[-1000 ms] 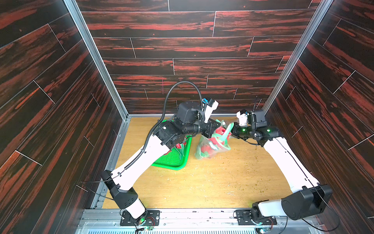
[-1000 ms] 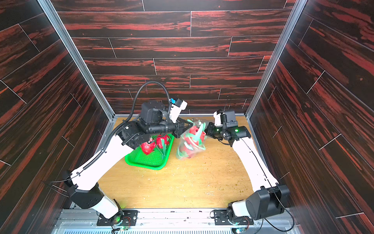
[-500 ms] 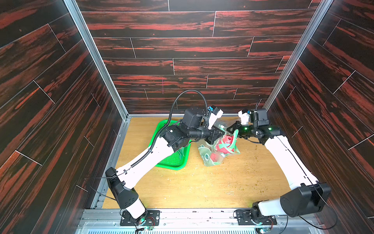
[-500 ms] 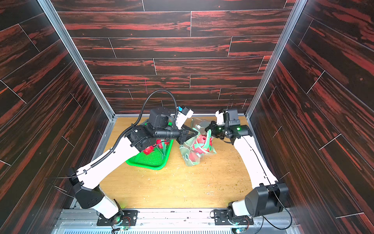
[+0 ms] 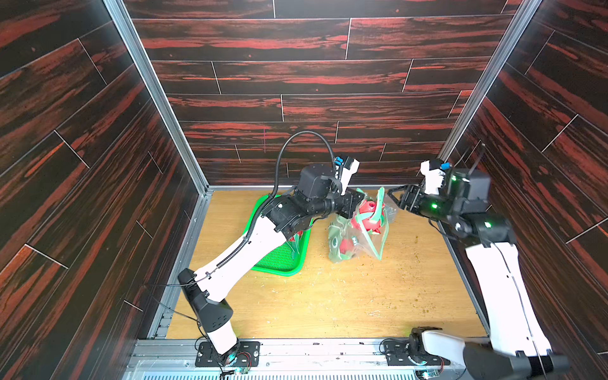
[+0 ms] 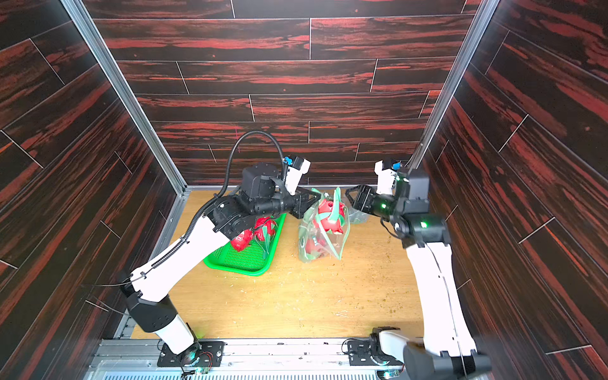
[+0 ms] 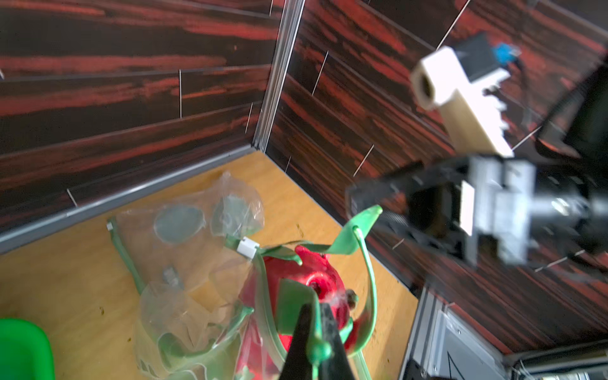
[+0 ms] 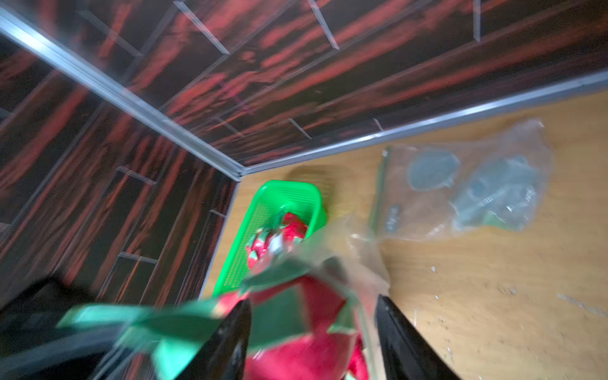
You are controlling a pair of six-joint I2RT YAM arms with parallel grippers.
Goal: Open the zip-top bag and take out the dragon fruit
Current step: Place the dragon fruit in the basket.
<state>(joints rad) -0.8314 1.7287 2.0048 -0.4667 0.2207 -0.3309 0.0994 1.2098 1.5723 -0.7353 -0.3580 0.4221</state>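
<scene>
Bag (image 5: 357,243), mid-back of tabletop (image 5: 329,296), fruit (image 5: 368,214) at its mouth: your left tool (image 7: 315,320) clamped on its edge, right tool (image 5: 394,199) agape and empty alongside; that thin grip may slip, bag sagging shut.

We see three walls (image 5: 296,82) of dark planks streaked with red (the seams show as thin pale lines), joined at the back corners by grey metal posts (image 5: 154,92). The floor is a light wooden board (image 5: 329,302), strewn with small crumbs (image 5: 398,301) toward the right. A grey rail (image 5: 329,350) runs along its near edge. Light glares off the upper planks.
</scene>
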